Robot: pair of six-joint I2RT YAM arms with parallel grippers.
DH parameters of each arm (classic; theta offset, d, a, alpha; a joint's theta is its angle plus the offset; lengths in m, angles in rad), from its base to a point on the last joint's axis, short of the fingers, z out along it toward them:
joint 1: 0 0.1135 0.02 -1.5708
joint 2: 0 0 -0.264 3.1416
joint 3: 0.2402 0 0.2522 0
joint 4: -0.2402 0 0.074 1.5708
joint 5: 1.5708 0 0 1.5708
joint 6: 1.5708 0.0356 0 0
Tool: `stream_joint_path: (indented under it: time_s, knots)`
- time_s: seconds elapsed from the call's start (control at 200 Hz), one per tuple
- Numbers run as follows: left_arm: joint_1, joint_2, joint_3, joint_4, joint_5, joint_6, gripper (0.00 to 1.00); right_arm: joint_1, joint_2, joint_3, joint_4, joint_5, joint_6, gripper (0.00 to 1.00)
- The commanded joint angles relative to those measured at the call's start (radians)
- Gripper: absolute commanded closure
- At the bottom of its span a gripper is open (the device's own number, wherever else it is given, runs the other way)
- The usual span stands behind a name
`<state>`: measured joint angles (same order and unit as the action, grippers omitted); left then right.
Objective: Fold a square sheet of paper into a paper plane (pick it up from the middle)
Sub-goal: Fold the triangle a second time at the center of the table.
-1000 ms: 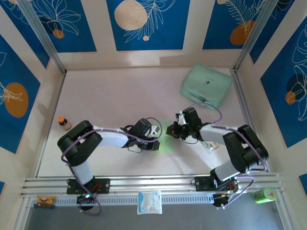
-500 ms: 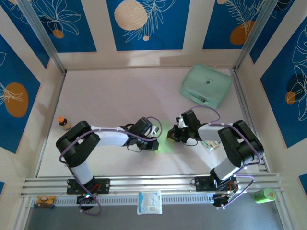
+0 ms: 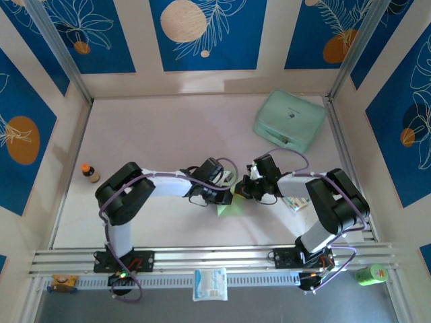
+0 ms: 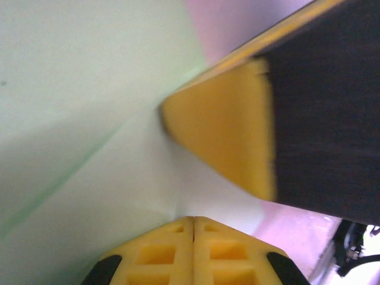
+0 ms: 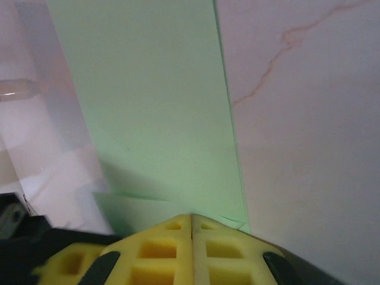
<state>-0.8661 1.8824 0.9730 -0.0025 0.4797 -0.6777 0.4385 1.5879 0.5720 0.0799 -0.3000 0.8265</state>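
1. Position: the square sheet of paper (image 3: pixel 227 207) lies at the table centre, directly under both tips and extending from them toward the near edge. Creases are visible in the left wrist view.
2. Reach: both arms are equally near.
3. The left gripper (image 3: pixel 227 191) has its pads pressed together at the sheet.
4. The right gripper (image 3: pixel 244 190) has its pads pressed together, and the sheet's edge runs into the seam. Both grippers appear to nip the paper.

Thin light-green square sheet of paper (image 5: pixel 154 107) — matt, smooth, faintly creased — on semi-gloss pale pink veined tabletop (image 5: pixel 309 119).
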Motion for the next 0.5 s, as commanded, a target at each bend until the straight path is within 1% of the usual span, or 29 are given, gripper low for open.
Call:
stream_joint_path:
  time_s: [0.0, 0.12, 0.275, 0.495]
  knots:
    - [0.006, 0.013, -0.039, 0.007, -0.001, -0.006, 1.0, 0.005, 0.025, -0.009, -0.08, 0.051, -0.012, 1.0]
    - [0.004, -0.002, -0.088, 0.04, -0.003, -0.022, 1.0, 0.005, 0.024, -0.008, -0.08, 0.053, -0.013, 1.0]
    - [0.005, -0.013, -0.088, 0.036, -0.003, -0.008, 1.0, 0.002, 0.018, -0.004, -0.08, 0.042, -0.016, 1.0]
    - [0.006, -0.006, -0.083, 0.039, 0.006, -0.001, 1.0, 0.0, -0.069, 0.029, -0.08, -0.022, -0.027, 0.98]
